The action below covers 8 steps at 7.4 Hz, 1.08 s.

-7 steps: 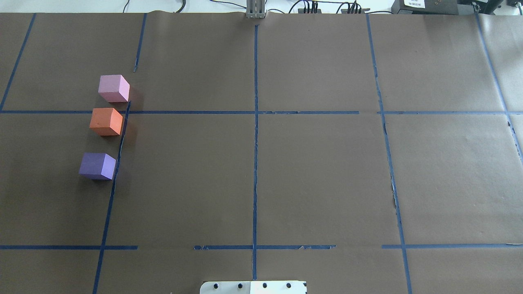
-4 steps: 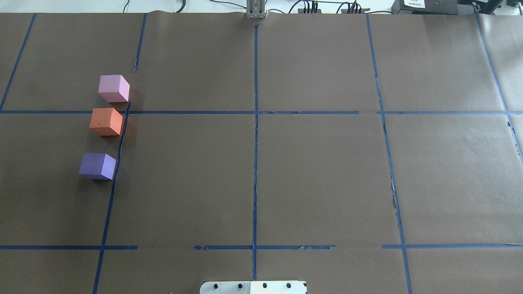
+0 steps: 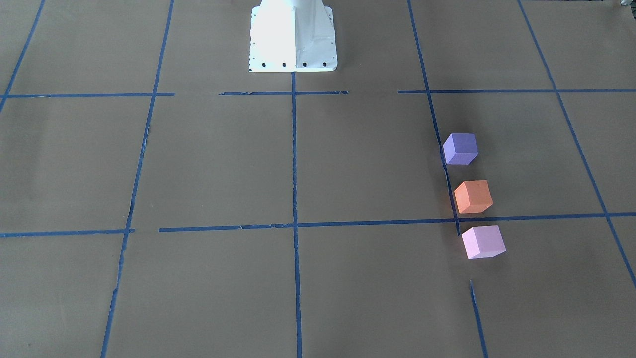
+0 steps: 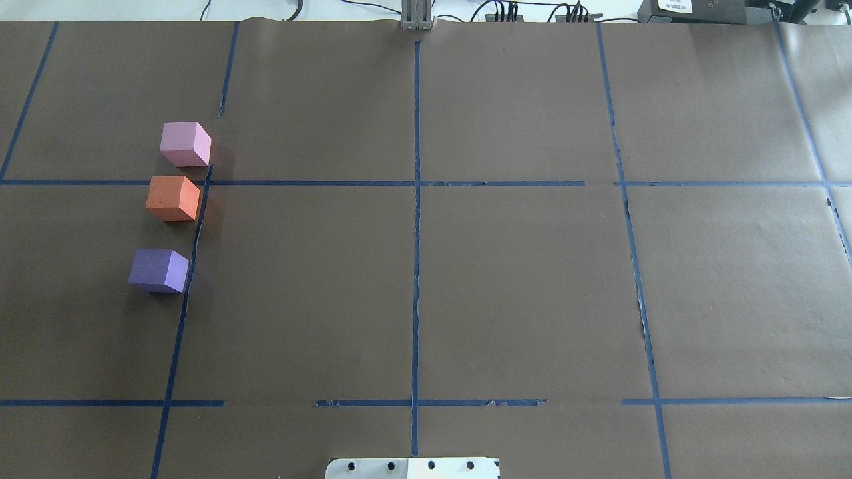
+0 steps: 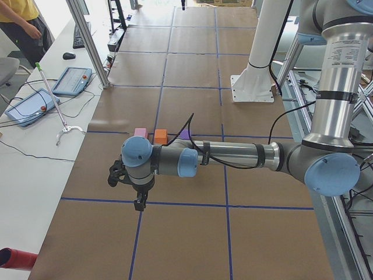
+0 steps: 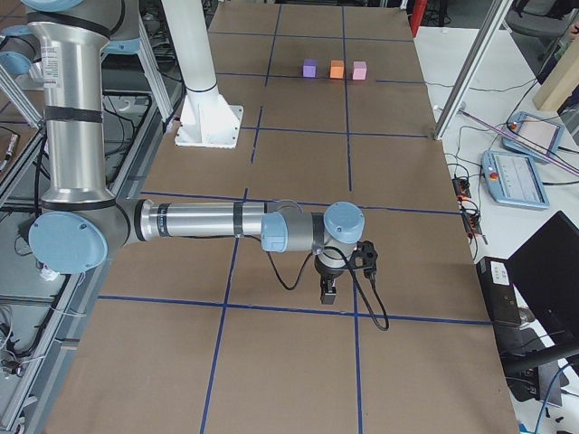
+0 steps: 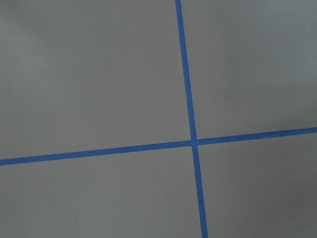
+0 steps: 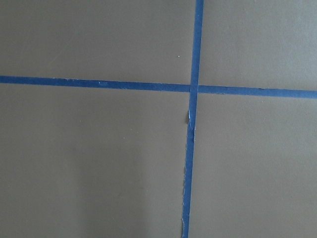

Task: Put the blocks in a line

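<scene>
On the robot's left half of the bench (image 4: 519, 286), whose matte brown paper is gridded with blue tape (image 4: 416, 266), 3 small foam-like cubes stand in a line beside a tape strip, none touching: the light pink-lilac cube (image 4: 186, 144) farthest from the white robot base (image 4: 413, 468), the orange cube (image 4: 173, 197) between, the dark purple cube (image 4: 159, 270) nearest. The left tool (image 5: 140, 201) and right tool (image 6: 328, 291) hang over bare paper, well apart from the cubes; I cannot tell whether either is spread or pressed together
</scene>
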Motion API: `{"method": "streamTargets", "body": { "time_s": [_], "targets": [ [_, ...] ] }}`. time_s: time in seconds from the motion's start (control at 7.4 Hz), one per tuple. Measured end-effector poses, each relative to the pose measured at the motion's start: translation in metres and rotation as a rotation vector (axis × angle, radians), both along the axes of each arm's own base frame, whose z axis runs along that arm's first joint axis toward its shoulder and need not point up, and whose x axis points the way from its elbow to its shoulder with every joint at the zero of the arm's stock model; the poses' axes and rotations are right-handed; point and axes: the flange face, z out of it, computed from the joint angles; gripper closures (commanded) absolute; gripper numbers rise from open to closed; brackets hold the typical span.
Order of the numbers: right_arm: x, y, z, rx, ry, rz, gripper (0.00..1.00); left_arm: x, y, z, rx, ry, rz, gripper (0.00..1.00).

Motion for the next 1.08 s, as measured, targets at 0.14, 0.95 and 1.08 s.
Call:
{"method": "streamTargets", "body": {
  "time_s": [0.14,0.95,1.08],
  "targets": [
    [0.0,0.0,0.0,0.0,0.0,0.0,0.0,0.0,-0.0006,-0.0001,-0.001,0.001,0.0,0.0],
    [0.0,0.0,0.0,0.0,0.0,0.0,0.0,0.0003,-0.0083,-0.0071,-0.068,0.003,0.001,0.0],
    [0.0,0.0,-0.0001,0.0,0.0,0.0,0.0,0.0003,-0.0081,-0.0065,-0.073,0.003,0.001,0.0]
  ]
}}
